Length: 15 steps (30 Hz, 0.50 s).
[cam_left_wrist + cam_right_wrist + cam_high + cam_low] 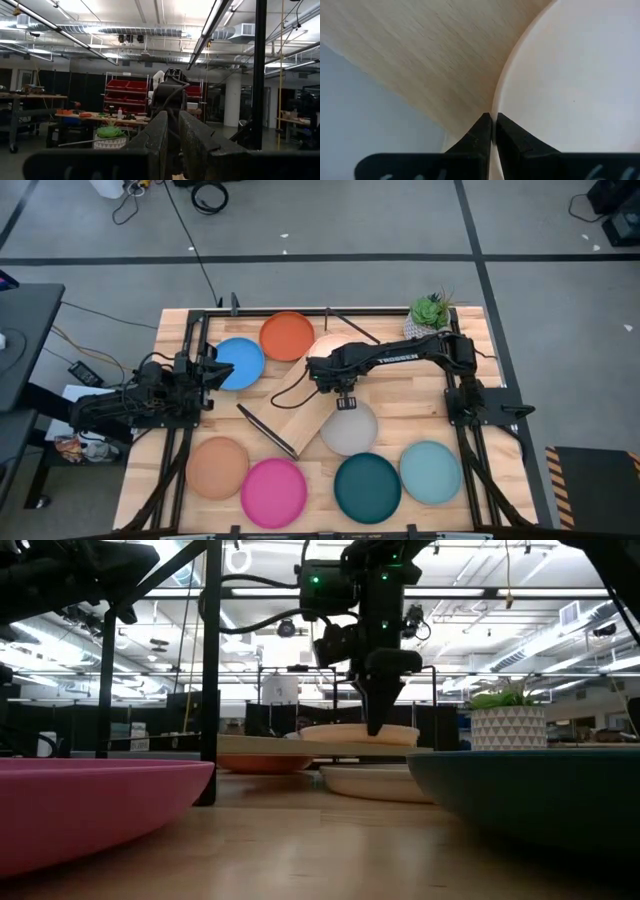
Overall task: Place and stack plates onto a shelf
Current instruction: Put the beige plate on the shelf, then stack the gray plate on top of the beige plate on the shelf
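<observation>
Here the right claw [492,131] is clenched on the rim of the cream plate [570,75], which lies on the shelf [300,425] mid-bench, so ease it flat before letting go (the left claw [172,145], slightly open and empty, waits beside the blue plate [240,363]).

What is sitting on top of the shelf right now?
The cream plate rests on the shelf, with the right pincer shut on its rim. The arm covers most of it from above.

Blue plate [238,362], orange plate [287,335], pink plate [273,492], pale wooden shelf [303,423]
</observation>
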{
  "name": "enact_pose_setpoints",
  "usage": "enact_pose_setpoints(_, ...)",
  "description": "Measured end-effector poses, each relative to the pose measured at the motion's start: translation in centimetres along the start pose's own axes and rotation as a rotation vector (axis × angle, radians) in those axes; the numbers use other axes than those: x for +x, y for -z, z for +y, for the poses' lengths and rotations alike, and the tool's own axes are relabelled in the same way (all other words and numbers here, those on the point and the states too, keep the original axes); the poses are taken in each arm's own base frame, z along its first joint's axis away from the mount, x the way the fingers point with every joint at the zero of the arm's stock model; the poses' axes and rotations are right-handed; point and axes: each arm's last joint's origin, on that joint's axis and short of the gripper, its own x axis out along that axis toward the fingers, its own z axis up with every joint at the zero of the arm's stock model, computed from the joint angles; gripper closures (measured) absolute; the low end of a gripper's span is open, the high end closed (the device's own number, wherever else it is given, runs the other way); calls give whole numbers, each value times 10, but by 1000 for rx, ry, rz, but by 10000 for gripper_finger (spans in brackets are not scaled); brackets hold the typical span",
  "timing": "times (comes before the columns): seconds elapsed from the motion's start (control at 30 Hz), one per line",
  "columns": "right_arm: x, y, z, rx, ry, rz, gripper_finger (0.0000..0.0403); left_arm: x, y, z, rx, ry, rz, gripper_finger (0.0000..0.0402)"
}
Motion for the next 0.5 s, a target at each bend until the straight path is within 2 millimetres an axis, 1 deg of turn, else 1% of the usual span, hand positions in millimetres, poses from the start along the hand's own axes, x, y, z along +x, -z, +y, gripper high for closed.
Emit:
enact_pose_setpoints(0.1, -1, 0, 1, 10, 0, -2, 356, 0, 0, 0, 0, 0, 0, 347)
enact_pose_setpoints(0.27, -2, 0, 1, 43, -1, 2, 321, 0, 0, 0, 0, 0, 0, 347)
enact_pose_setpoints(0.4, -17, -4, 9, 74, 0, -7, 297, 0, 0, 0, 0, 0, 0, 347)
enact_pose_setpoints(0.5, -29, -9, 26, 76, -5, -36, 286, 0, 0, 0, 0, 0, 0, 347)
